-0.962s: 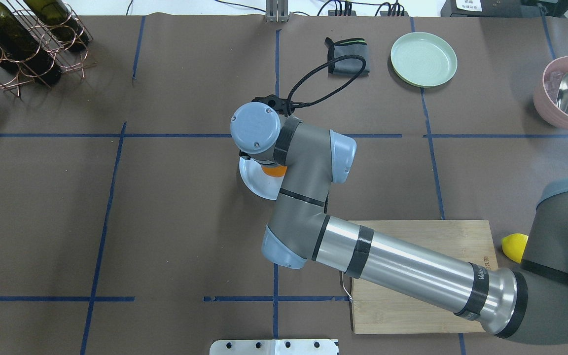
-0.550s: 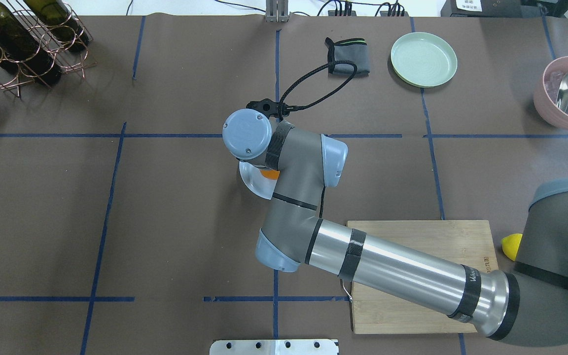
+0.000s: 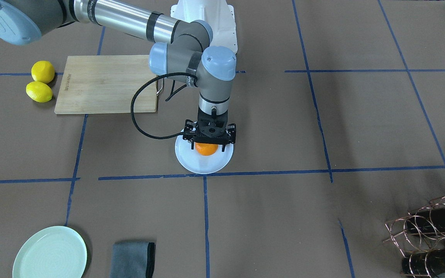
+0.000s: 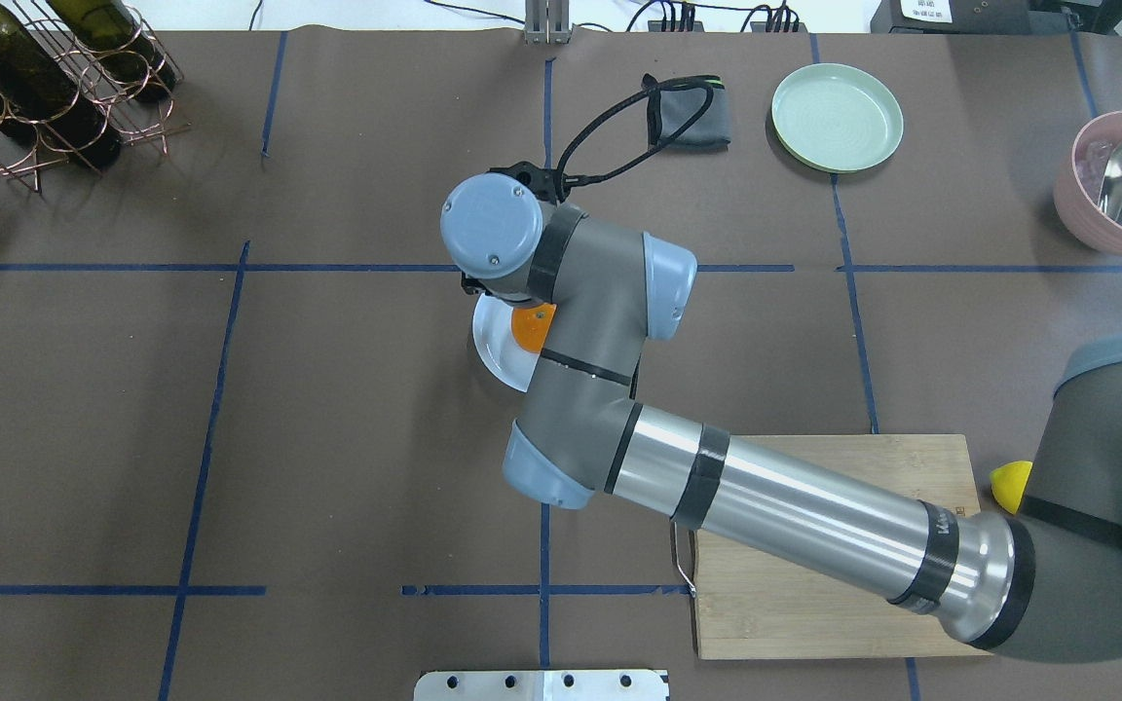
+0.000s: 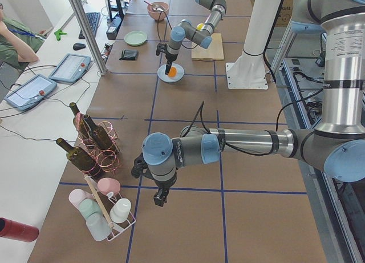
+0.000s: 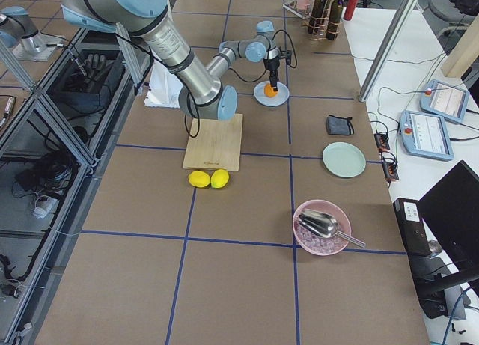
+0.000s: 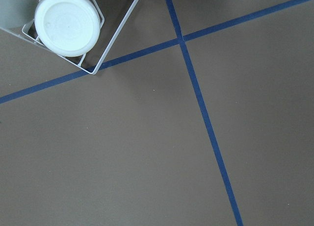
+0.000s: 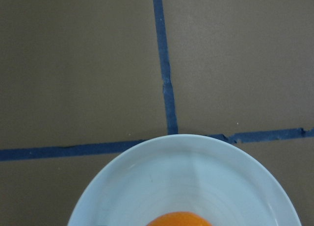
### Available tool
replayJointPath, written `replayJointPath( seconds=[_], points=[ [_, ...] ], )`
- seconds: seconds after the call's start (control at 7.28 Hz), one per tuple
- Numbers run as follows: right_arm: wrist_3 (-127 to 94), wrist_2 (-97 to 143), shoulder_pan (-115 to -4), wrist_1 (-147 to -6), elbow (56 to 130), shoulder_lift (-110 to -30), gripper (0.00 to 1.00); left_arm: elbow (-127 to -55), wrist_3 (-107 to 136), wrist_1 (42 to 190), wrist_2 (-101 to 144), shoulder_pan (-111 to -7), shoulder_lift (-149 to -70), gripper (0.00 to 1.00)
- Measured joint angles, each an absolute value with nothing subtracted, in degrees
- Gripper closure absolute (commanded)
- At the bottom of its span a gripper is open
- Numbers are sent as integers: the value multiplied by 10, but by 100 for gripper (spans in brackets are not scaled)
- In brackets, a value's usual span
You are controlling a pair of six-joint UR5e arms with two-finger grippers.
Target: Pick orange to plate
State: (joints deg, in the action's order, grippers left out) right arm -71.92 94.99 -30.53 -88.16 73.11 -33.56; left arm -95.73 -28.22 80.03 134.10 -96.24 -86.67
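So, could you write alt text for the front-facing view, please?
The right gripper straddles the orange sitting on the white plate. Two lemons and a wooden board lie upper left; a mint plate and grey cloth lower left.

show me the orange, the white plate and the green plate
orange (image 3: 206, 150), exterior front-facing view, middle of its visible skin
white plate (image 3: 203, 165), exterior front-facing view, bare surface in front of the fruit
green plate (image 3: 50, 253), exterior front-facing view, its bare centre
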Motion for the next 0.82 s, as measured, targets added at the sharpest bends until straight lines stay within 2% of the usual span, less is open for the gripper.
replayJointPath(
  seconds=[0.27, 0.55, 0.82],
  points=[
    [-626, 1043, -384, -965, 831, -363, 0, -962, -265, 798, 1340, -962, -867, 0],
    [-461, 1142, -490, -1036, 970, -463, 0, -964, -218, 798, 1341, -962, -868, 0],
    [-221, 1220, -621, -1062, 1033, -579, 0, -981, -204, 799, 1341, -962, -869, 0]
  ],
)
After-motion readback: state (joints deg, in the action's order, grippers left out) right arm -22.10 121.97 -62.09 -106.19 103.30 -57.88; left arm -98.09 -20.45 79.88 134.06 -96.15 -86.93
